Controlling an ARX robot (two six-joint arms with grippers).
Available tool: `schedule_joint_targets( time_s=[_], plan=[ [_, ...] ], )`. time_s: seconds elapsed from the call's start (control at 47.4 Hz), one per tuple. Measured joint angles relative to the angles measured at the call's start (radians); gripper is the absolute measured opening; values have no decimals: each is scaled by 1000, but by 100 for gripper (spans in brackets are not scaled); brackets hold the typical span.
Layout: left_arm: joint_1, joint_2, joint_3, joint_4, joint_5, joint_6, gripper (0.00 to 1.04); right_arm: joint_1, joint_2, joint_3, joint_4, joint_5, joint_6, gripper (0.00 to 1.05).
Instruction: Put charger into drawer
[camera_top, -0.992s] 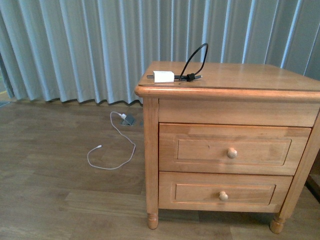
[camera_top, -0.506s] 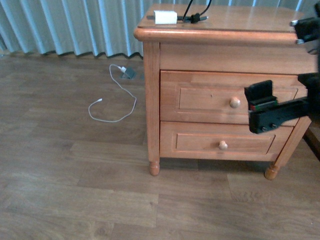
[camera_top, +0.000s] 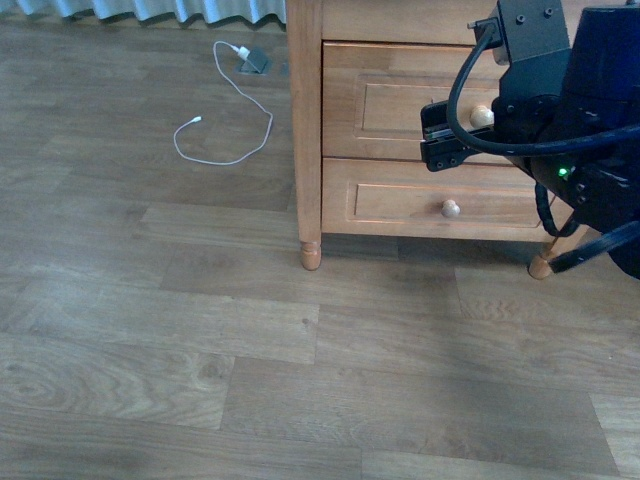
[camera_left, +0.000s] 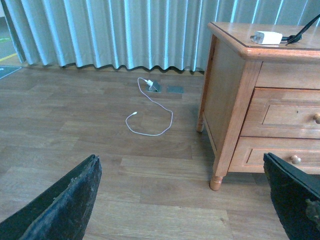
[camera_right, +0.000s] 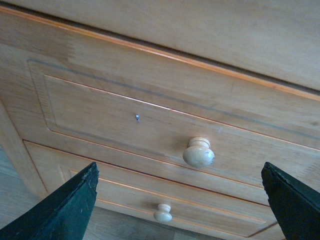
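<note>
The right tool (camera_right: 178, 172) is held up close before the closed drawer (camera_right: 125, 115), fingers spread wide, its knob (camera_right: 198, 152) ahead and untouched. The left tool (camera_left: 182, 200) is held off to the nightstand's side, likewise spread open and gripping nothing. The charger (camera_left: 268, 37) is seen lying on the tabletop (camera_left: 235, 37).

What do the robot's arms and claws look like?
The right arm is black and blocky, with a thick black cable curving across it and a tiny green light. The left claw and right claw each have two dark, wedge-shaped fingers.
</note>
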Motion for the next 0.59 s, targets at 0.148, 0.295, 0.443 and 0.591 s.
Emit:
schedule_joint_targets(
  time_s=[0.148,0.295,0.443,0.591],
  plan=[
    [0,0,0,0,0,0,99,-10,85,96,-24,13,1,96],
    [0,0,0,0,0,0,99,-18,133,147,-23,31,1,96],
    [0,0,0,0,0,0,99,-23,152,181,-27,32,1,96],
    [0,0,0,0,0,0,99,-20,167,217,-29,33,0,96]
  ],
)
